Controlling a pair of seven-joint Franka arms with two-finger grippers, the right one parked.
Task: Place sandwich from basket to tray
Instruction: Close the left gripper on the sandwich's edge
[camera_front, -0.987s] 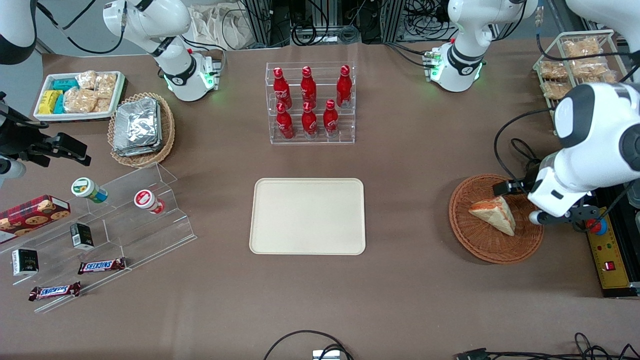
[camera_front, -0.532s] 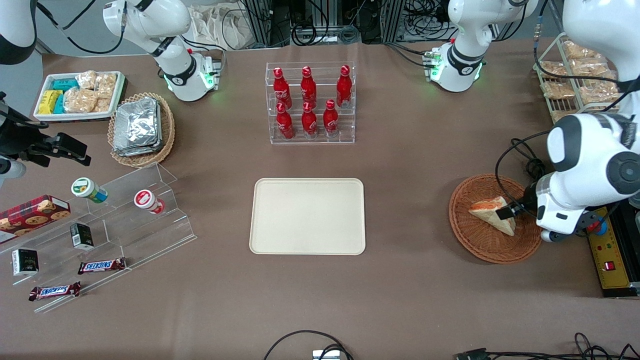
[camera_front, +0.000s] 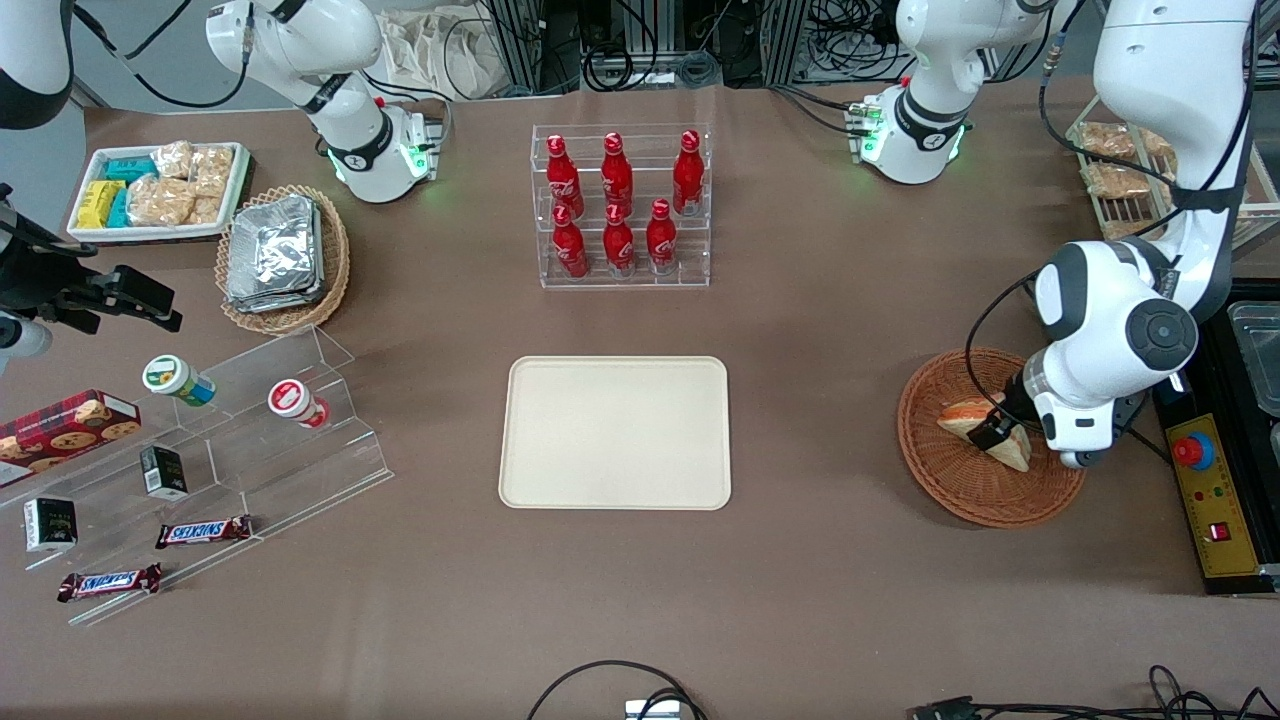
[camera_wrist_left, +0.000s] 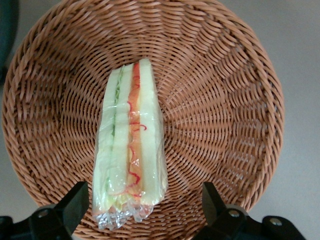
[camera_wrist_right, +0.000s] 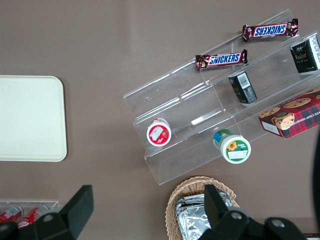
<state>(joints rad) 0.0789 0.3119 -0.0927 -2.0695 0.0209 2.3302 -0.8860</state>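
- Front view: the sandwich (camera_front: 968, 415) lies in the basket (camera_front: 940, 478), which sits on the brown surface (camera_front: 850, 600) toward the working arm's end. The claw (camera_front: 993, 432) is low over the wedge, its dark tip across the bread, so part of the sandwich is hidden under it.
- Front view: the tray (camera_front: 615, 432) sits bare at the middle of the surface, well apart from the basket and nearer to the front camera than the bottle rack (camera_front: 620, 205) (a clear drop spot, I judge, with nothing crowding it).
- Left wrist view: the sandwich (camera_wrist_left: 129, 150) rests on its side on the basket's (camera_wrist_left: 225, 100) woven floor, wrapped in clear film, green and red-orange filling layers facing the camera.
- Left wrist view: the claw (camera_wrist_left: 142, 212) is spread wide, one finger on each side of the wedge's near end and neither touching it. That straddle looks chosen to close across the flat bread faces, so the step in hand is probably the final descent before gripping.
- Right wrist view: one end of the tray (camera_wrist_right: 30, 117) shows, bare too.
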